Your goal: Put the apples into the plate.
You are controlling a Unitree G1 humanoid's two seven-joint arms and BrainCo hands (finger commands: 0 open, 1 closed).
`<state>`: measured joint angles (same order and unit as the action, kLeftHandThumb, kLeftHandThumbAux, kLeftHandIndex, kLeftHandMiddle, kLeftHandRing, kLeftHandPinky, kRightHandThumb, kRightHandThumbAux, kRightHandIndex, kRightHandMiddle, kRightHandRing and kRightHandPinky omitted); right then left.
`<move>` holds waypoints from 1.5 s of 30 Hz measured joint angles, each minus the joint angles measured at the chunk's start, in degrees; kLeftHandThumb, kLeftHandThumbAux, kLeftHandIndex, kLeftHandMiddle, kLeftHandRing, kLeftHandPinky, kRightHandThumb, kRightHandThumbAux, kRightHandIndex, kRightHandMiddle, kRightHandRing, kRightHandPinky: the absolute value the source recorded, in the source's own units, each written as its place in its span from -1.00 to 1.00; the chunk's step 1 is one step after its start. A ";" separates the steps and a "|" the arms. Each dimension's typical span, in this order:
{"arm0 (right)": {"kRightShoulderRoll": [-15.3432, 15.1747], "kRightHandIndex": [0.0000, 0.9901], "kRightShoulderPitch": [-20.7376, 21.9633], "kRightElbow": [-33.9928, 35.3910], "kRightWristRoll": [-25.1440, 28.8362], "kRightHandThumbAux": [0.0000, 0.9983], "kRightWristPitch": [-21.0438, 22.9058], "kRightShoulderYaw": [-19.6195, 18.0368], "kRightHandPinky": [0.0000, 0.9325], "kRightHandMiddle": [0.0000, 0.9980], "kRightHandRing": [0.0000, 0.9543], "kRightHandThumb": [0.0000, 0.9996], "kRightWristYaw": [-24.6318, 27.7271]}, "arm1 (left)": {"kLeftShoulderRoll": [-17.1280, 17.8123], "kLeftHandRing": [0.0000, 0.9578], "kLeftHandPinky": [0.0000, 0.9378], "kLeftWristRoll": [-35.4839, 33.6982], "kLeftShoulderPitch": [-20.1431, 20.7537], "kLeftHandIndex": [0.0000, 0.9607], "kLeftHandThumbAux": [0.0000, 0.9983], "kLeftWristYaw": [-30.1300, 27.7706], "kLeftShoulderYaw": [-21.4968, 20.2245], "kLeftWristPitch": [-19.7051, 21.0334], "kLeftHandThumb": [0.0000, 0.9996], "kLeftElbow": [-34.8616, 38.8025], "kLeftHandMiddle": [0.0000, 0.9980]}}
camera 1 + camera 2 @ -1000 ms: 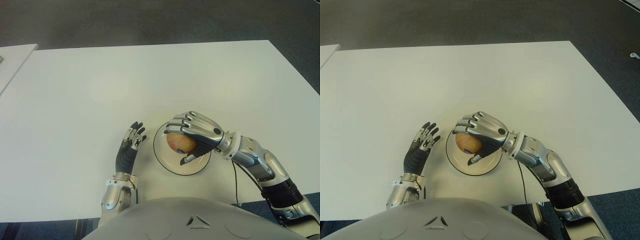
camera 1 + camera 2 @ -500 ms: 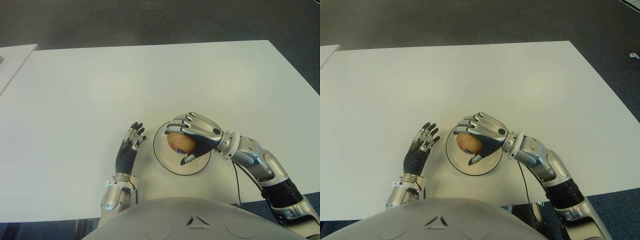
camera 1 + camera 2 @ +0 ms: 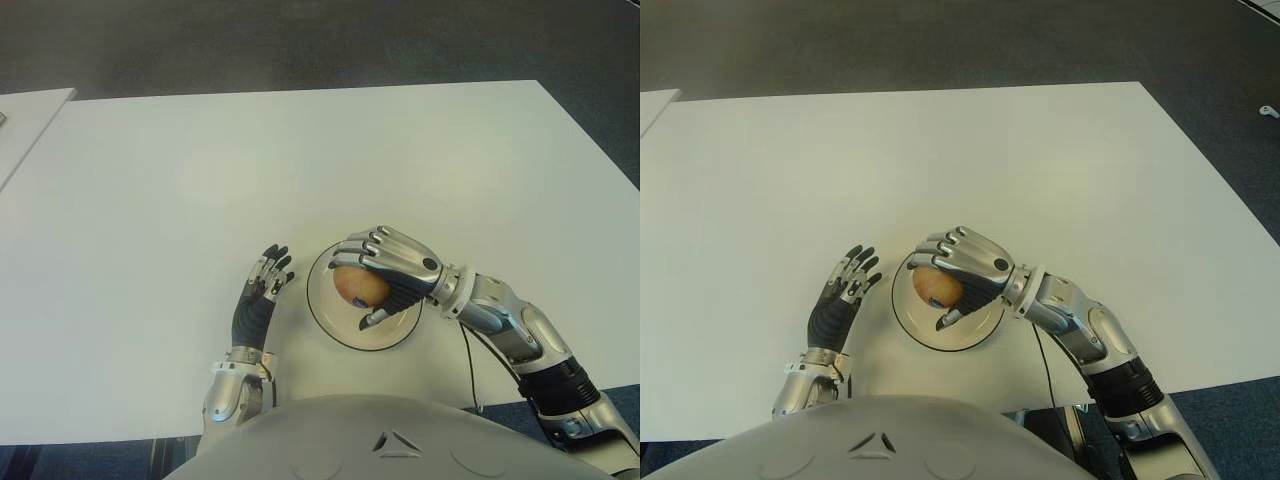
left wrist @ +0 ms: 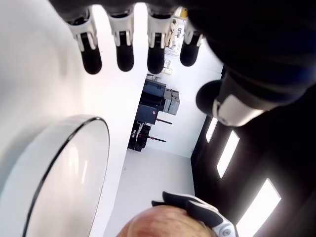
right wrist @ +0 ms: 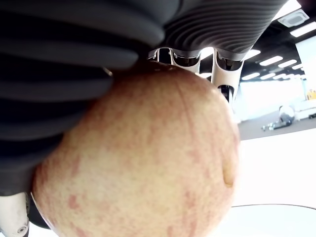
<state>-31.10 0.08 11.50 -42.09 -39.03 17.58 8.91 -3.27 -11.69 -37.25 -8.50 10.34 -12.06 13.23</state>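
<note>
A yellow-red apple (image 3: 358, 286) is held over the white, dark-rimmed plate (image 3: 335, 328) near the table's front edge. My right hand (image 3: 385, 272) is shut on the apple, fingers curled over its top and thumb below it. In the right wrist view the apple (image 5: 143, 158) fills the picture, pressed against the palm. Whether the apple touches the plate cannot be told. My left hand (image 3: 259, 293) shows just left of the plate, fingers spread and holding nothing; its wrist view shows the plate's rim (image 4: 64, 163) close by.
The white table (image 3: 300, 170) stretches far ahead and to both sides. A second white surface (image 3: 25, 115) shows at the far left. Dark floor lies beyond the table's edges. A thin cable (image 3: 467, 360) hangs by my right forearm.
My right hand with the apple has shifted very slightly toward me over the plate. The left hand has stayed where it was.
</note>
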 measured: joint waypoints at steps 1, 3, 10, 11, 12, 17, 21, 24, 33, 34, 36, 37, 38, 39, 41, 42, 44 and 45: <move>0.02 -0.13 -0.06 -0.09 0.00 0.44 0.00 0.03 0.16 0.32 0.29 0.38 0.00 | 0.00 -0.78 -0.70 -0.10 -0.01 -0.77 0.06 0.00 0.00 0.11 -0.57 0.08 -0.78; 0.03 -0.14 -0.12 -0.19 0.01 0.28 0.01 0.12 -0.14 0.10 0.02 -0.09 0.00 | 0.00 -0.78 -0.70 -0.16 -0.04 -0.79 0.07 0.00 0.03 0.33 -0.57 0.29 -0.79; -0.18 -0.44 -0.07 -0.28 -0.26 0.06 0.01 0.28 -0.60 -0.38 -0.47 -0.58 0.11 | 0.00 -0.75 -0.67 0.28 -0.14 -0.80 0.12 0.01 0.13 0.37 -0.58 0.52 -0.78; -0.20 -0.50 -0.06 -0.30 -0.29 0.04 0.03 0.32 -0.64 -0.43 -0.52 -0.60 0.23 | 0.00 -0.74 -0.66 0.41 -0.16 -0.79 0.13 0.03 0.13 0.37 -0.58 0.57 -0.77; -0.25 -0.54 -0.06 -0.32 -0.31 0.04 0.05 0.40 -0.66 -0.47 -0.55 -0.62 0.39 | 0.00 -0.74 -0.66 0.49 -0.17 -0.79 0.13 0.04 0.13 0.37 -0.58 0.65 -0.77; -0.43 -0.78 -0.10 -0.37 -0.18 0.03 0.57 0.84 -0.83 -0.70 -0.75 -0.73 1.78 | -0.13 -0.69 -0.61 0.50 -0.19 -0.78 0.14 0.04 0.07 0.26 -0.56 0.81 -0.73; -0.54 -0.87 -0.44 0.05 0.19 0.02 1.50 1.03 -0.94 -0.80 -0.86 -0.82 3.40 | -0.20 -0.69 -0.61 0.84 -0.16 -0.77 0.15 0.05 0.04 0.06 -0.56 0.81 -0.72; -0.62 -0.92 -0.81 0.75 0.43 0.00 2.86 1.11 -0.98 -0.86 -0.93 -0.88 5.03 | -0.20 -0.71 -0.64 1.15 -0.17 -0.77 0.15 0.05 0.03 -0.13 -0.56 0.81 -0.73; -0.72 -0.97 -1.12 2.29 0.43 -0.02 4.06 1.11 -1.00 -0.90 -0.99 -0.95 5.85 | -0.23 -0.70 -0.60 1.63 -0.28 -0.77 0.11 0.05 0.05 -0.39 -0.59 0.92 -0.73; -0.77 -0.97 -1.12 2.38 0.43 -0.03 4.09 1.11 -1.00 -0.90 -1.00 -0.95 5.89 | -0.24 -0.70 -0.61 1.64 -0.30 -0.76 0.11 0.05 0.05 -0.40 -0.59 0.97 -0.73; -0.86 -0.97 -1.12 2.57 0.44 -0.05 4.34 1.11 -1.00 -0.90 -1.00 -0.96 6.10 | -0.25 -0.70 -0.63 1.62 -0.30 -0.77 0.11 0.05 0.03 -0.40 -0.59 1.00 -0.74; -0.90 -0.97 -1.12 2.62 0.46 -0.05 4.46 1.11 -1.00 -0.89 -1.00 -0.96 6.28 | -0.25 -0.71 -0.63 1.62 -0.29 -0.77 0.11 0.05 0.02 -0.40 -0.59 1.00 -0.74; -0.95 -0.97 -1.12 2.63 0.47 -0.06 4.58 1.12 -1.00 -0.89 -1.00 -0.96 6.45 | -0.26 -0.71 -0.64 1.61 -0.25 -0.77 0.11 0.05 0.00 -0.40 -0.58 1.00 -0.74; -0.99 -0.97 -1.13 2.63 0.48 -0.06 4.74 1.13 -1.00 -0.89 -1.00 -0.96 6.59 | -0.27 -0.71 -0.64 1.60 -0.22 -0.77 0.11 0.05 -0.01 -0.40 -0.58 1.00 -0.74; -1.10 -0.97 -1.13 2.63 0.53 -0.06 4.83 1.13 -1.00 -0.89 -1.00 -0.95 6.67 | -0.28 -0.70 -0.63 1.57 -0.16 -0.77 0.12 0.05 -0.03 -0.40 -0.59 1.00 -0.73; -1.17 -0.97 -1.13 2.63 0.53 -0.05 4.82 1.13 -1.00 -0.89 -1.00 -0.95 6.67 | -0.28 -0.70 -0.62 1.57 -0.14 -0.77 0.12 0.05 -0.04 -0.41 -0.59 1.00 -0.73; -1.26 -0.97 -1.13 2.63 0.54 -0.05 4.81 1.13 -1.00 -0.88 -1.00 -0.94 6.67 | -0.29 -0.71 -0.64 1.61 -0.10 -0.77 0.12 0.05 -0.04 -0.50 -0.60 0.99 -0.73; -1.30 -0.97 -1.13 2.63 0.54 -0.05 4.81 1.13 -1.00 -0.88 -1.00 -0.94 6.67 | -0.29 -0.71 -0.66 1.62 -0.10 -0.77 0.13 0.05 -0.04 -0.54 -0.60 0.99 -0.73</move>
<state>-32.40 -1.04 14.12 -41.55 -34.22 18.71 15.58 -3.56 -10.07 -37.35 -8.45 10.31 -12.59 14.22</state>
